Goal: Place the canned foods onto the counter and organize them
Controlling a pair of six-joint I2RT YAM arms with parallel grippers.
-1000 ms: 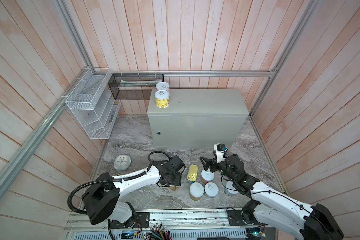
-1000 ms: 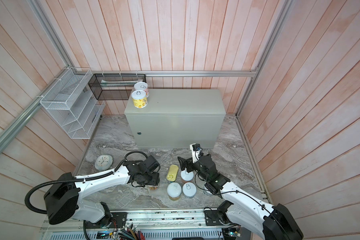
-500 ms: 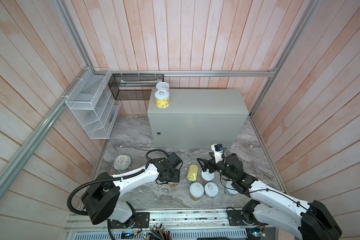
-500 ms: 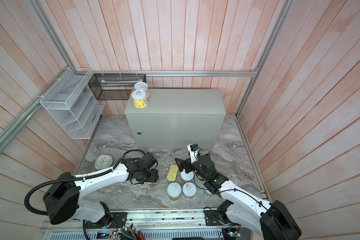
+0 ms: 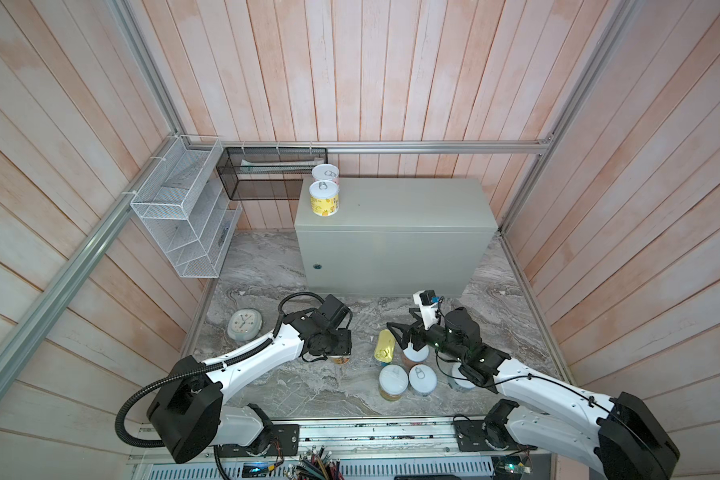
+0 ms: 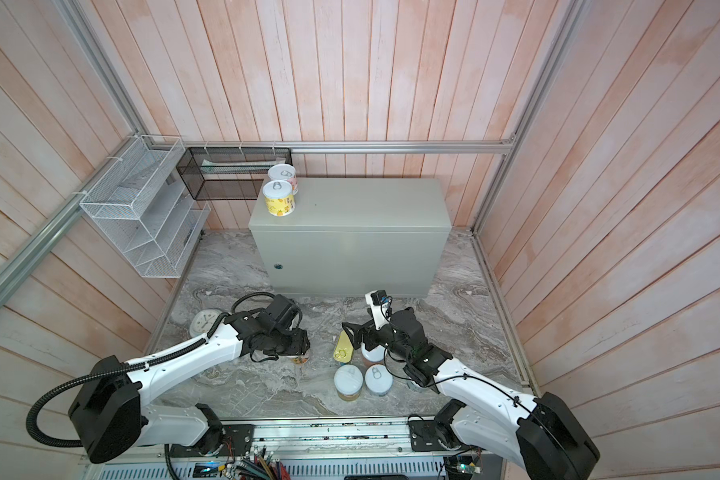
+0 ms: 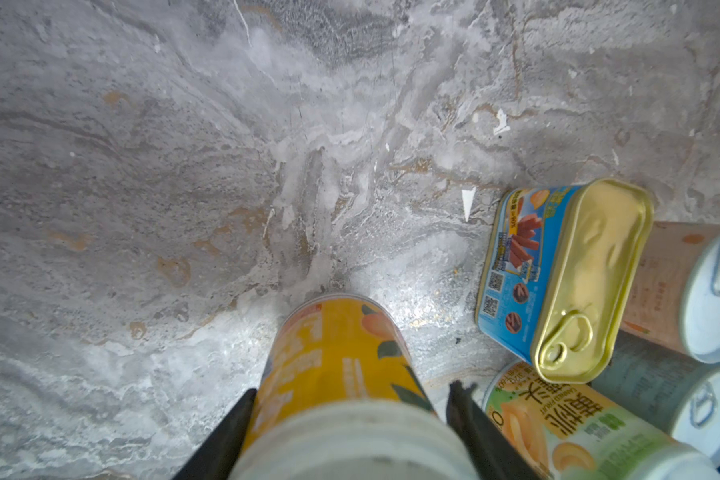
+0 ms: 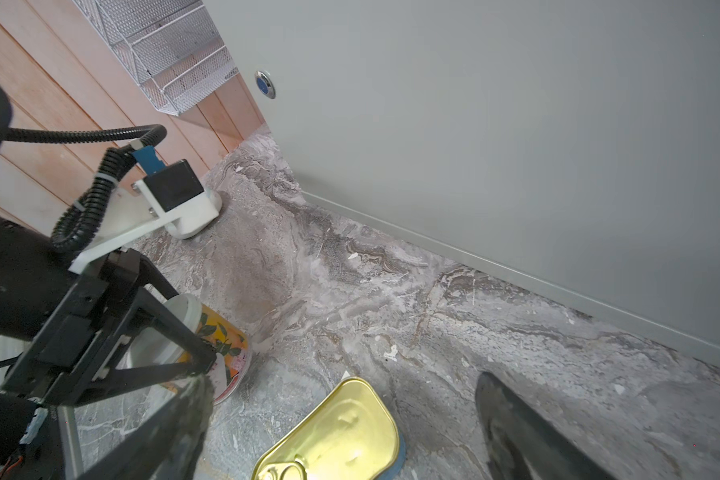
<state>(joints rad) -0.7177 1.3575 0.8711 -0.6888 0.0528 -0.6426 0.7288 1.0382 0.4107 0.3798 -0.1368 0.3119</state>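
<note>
Your left fingers (image 7: 229,436) are clenched on the yellow fruit can (image 7: 333,353), one on each side of its wall just under the white lid. Whether it has left the marble surface (image 5: 275,266) I cannot tell. It is rigid and probably full and weighty, and its glossy label may slip, so a squeeze across the wall suits it.

At 3 o'clock of it, well apart, lies the gold tin (image 8: 333,428). Your right fingers (image 8: 516,424) hang released wide over it. Take it across its narrow width, since round cans (image 5: 393,380) crowd its 3 and 5 o'clock sides.

The grey-green metal worktop (image 5: 391,208) stands at 12 o'clock, with a yellow-label can (image 5: 324,201) and a pink-label can (image 5: 326,174) at its 10 o'clock corner.
</note>
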